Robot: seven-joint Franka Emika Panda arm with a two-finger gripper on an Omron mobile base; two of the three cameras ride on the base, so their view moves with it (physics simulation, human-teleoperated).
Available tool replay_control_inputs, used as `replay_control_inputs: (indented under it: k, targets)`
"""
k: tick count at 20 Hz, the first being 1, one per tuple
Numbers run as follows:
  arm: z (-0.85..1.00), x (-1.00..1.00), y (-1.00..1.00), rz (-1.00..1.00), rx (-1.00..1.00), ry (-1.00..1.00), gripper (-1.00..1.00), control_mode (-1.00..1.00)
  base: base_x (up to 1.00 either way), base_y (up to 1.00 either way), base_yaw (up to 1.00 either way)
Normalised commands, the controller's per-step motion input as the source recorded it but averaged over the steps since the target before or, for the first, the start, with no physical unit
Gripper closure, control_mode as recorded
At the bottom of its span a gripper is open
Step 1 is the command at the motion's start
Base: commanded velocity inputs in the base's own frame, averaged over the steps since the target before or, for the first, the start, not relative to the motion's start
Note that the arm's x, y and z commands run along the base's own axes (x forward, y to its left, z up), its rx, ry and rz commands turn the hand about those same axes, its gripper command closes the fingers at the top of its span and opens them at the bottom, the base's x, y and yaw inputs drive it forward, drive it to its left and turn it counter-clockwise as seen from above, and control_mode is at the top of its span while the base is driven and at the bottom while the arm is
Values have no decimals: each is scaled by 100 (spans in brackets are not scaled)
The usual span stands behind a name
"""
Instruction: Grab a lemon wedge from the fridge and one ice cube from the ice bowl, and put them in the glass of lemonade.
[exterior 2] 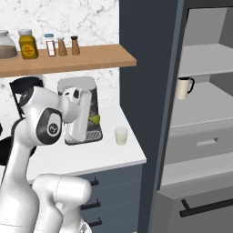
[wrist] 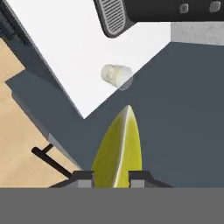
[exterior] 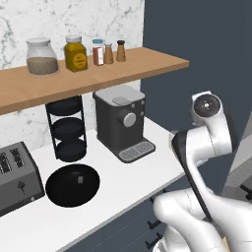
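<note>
Gripper (wrist: 111,177) clamped on lemon wedge (wrist: 119,148), above white counter (wrist: 65,48) edge. Glass of lemonade (wrist: 116,75) on counter near coffee machine (wrist: 144,15). Ice bowl (exterior: 73,184) beside toaster (exterior: 17,177). Fridge (exterior 2: 200,113) open.

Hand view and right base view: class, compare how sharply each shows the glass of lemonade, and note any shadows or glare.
Hand view: the glass of lemonade is soft-edged and tilted, the lemon wedge between the finger tips slightly blurred. Right base view: the glass stands small and fairly crisp on the white counter, with no distinct shadow; no glare in either.
</note>
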Motion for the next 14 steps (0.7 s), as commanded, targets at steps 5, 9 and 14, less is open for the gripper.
replay_control_inputs:
  k: [5,9,14]
  targets:
    - [0,-16,-1,25,-43,25,100,-100,0,0,0]
    - [0,0,0,23,-49,44,100,-100,0,0,0]
    - [-7,1,0,32,-52,44,100,-100,0,0,0]
